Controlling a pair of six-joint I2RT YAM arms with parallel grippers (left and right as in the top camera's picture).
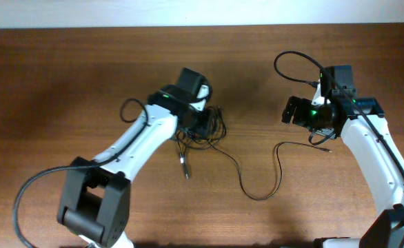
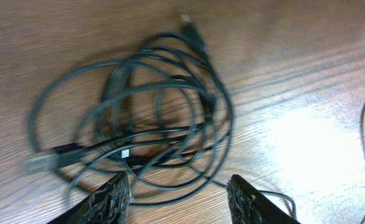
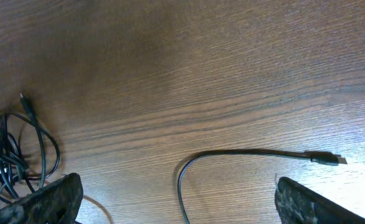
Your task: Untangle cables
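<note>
The cables (image 1: 200, 132) lie bunched in a knot of thin black loops at the table's middle. One plug end (image 1: 185, 169) trails toward the front. A single cord (image 1: 257, 195) runs off to the right and ends in a plug (image 1: 324, 147). My left gripper (image 1: 205, 121) hangs over the knot. In the left wrist view the coil (image 2: 145, 118) fills the frame, and the left gripper (image 2: 179, 200) straddles its lower loops with its fingers apart. My right gripper (image 1: 289, 110) is open above the loose cord (image 3: 245, 152), nothing between its fingers (image 3: 45, 202).
The wooden table (image 1: 64, 83) stretches bare to the left and front. Thick black arm cables loop near the left arm (image 1: 23, 200) and above the right wrist (image 1: 291, 58). A pale wall edge runs along the back.
</note>
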